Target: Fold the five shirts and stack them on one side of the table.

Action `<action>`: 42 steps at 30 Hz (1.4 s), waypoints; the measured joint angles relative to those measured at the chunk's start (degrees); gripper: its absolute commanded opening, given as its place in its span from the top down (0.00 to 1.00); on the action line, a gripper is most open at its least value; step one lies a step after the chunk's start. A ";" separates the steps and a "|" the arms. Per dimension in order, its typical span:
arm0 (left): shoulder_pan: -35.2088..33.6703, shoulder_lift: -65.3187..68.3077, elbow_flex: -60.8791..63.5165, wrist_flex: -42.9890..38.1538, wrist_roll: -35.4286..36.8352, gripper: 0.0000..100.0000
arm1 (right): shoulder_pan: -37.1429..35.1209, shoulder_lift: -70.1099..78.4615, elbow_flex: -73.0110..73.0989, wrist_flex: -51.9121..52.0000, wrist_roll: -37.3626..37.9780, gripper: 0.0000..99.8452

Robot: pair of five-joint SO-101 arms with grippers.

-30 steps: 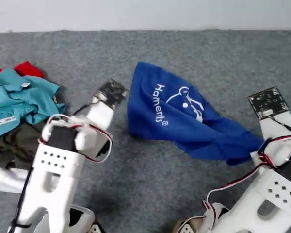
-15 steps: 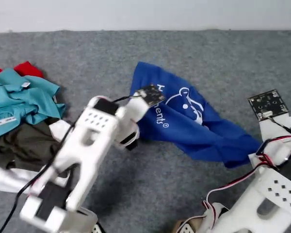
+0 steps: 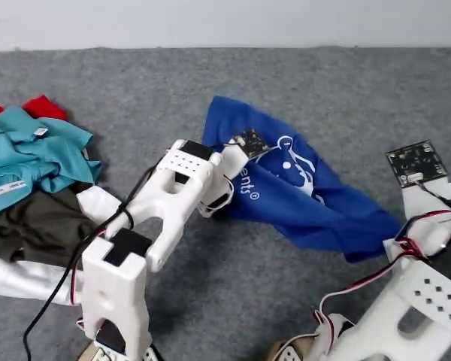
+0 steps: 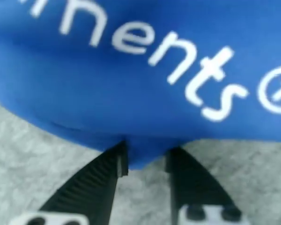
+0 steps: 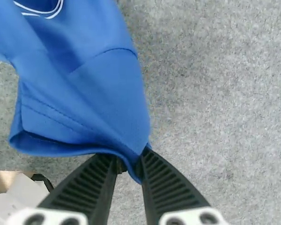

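While the right fingers (image 5: pixel 96 180) stayed clenched on one corner of the blue shirt (image 3: pixel 308 203), the left fingers (image 4: pixel 105 176) stood parted astride its opposite hem, with cloth between them but not yet pinched. The shirt lay crumpled in the middle of the surface (image 3: pixel 361 98), well apart from the pile of shirts (image 3: pixel 37 158) at the left edge. This looked like the start of a fold: getting hold of the garment to spread it. Next the left fingers would need to close on the hem, then both arms draw apart. A second earlier the left arm had stood back beside the pile; it had since swung right and down onto the shirt.
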 measured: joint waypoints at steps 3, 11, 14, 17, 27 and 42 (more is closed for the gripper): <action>0.44 0.62 -0.88 0.09 -0.09 0.99 | 0.00 0.00 0.00 0.00 0.00 0.99; -0.26 -5.19 -1.49 5.19 -0.26 0.99 | 0.00 0.00 -6.15 0.00 -2.11 0.99; -1.67 -12.92 -1.49 8.70 -0.26 0.99 | 0.00 0.00 -12.92 0.00 -2.64 0.99; -3.08 -21.45 -1.49 12.84 -0.26 0.99 | 0.00 0.00 -17.67 -1.58 -2.64 0.99; -4.84 -41.05 -1.49 28.57 -6.15 0.99 | 0.00 -0.09 -17.85 -7.30 -2.64 0.99; -6.51 -43.34 3.52 28.92 -12.04 0.80 | 0.00 0.00 -5.27 -14.86 0.62 0.99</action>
